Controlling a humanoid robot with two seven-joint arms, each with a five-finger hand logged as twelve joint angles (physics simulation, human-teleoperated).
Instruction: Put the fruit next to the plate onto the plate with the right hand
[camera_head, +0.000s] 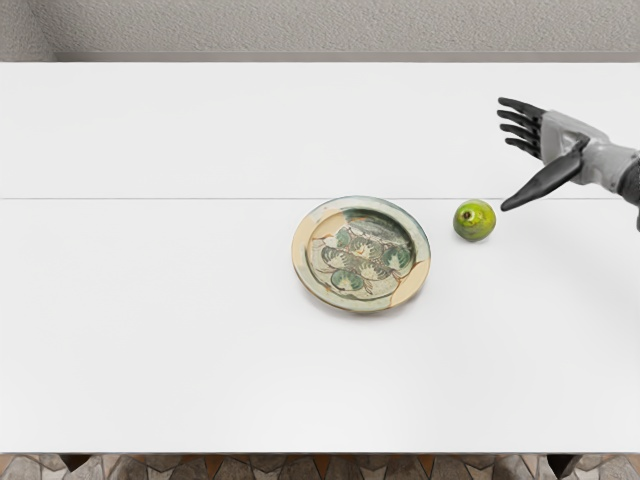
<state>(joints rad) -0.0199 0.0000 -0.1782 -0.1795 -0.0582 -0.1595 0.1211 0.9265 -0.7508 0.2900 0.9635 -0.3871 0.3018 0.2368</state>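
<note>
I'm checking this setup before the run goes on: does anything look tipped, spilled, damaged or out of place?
Nothing stands out. The plate lies flat on the table. The green fruit sits on the table to its right, apart from the rim. The right hand is open beyond the fruit and touches nothing.

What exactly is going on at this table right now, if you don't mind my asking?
A simulated humanoid robot is reaching in with its right hand, fingers spread and holding nothing. It hovers just to the right of a green fruit, which sits on the white table beside a patterned plate. The fruit is not touching the plate or the hand, and nothing lies on the plate yet. The left arm is out of view.
</note>
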